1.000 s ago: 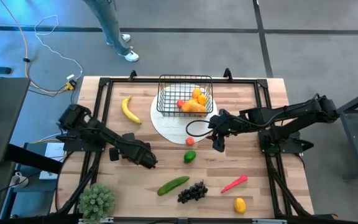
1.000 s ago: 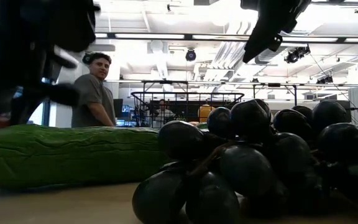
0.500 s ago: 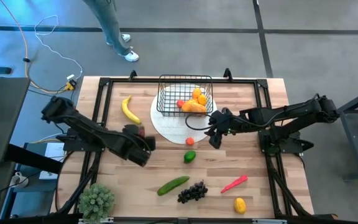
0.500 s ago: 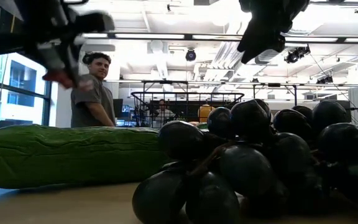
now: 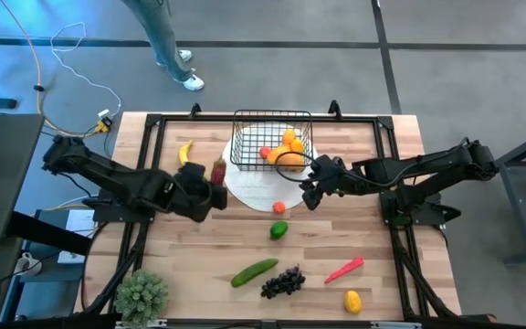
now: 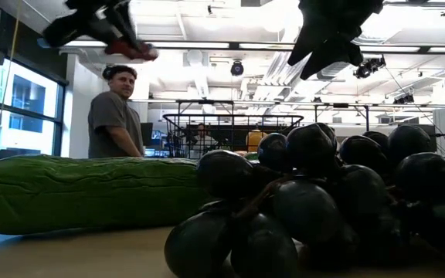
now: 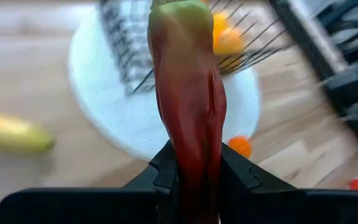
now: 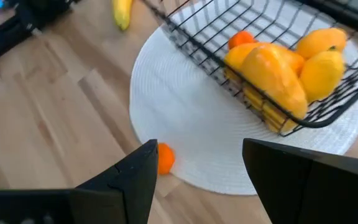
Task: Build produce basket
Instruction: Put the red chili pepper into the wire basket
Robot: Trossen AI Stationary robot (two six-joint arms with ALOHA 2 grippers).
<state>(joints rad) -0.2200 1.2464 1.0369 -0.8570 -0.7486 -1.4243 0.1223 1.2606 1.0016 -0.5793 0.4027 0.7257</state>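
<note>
The black wire basket [image 5: 272,137] stands on a white round plate [image 5: 249,187] at the table's far middle, with mangoes and oranges [image 8: 272,68] inside. My left gripper [image 5: 214,183] is just left of the plate, raised, shut on a red chili pepper [image 7: 188,112]. My right gripper [image 5: 306,196] hovers over the plate's right edge, open and empty, as its wrist view [image 8: 197,174] shows. A small orange fruit [image 5: 279,207] lies at the plate's near edge. The banana [image 5: 185,153] lies left of the basket, partly behind my left arm. My left gripper pinches the red chili pepper between its two fingers at the pepper's lower part [image 7: 190,158]. The pepper sticks out forward past the fingertips, its green stem end [image 7: 176,9] farthest from the gripper. It is lifted clear of the table, as the low view [image 6: 130,50] shows.
On the near half lie a green fruit [image 5: 278,229], a cucumber [image 5: 255,271], dark grapes [image 5: 282,281], a second red chili [image 5: 343,270] and a yellow fruit [image 5: 352,301]. A potted plant [image 5: 142,295] stands at the near left corner. A person stands beyond the far edge [image 6: 114,116].
My left gripper has risen and gone toward the table's far edge, up to the plate's left side, carrying the red chili clear of the table. My right gripper has drifted a little toward the far edge and the basket.
</note>
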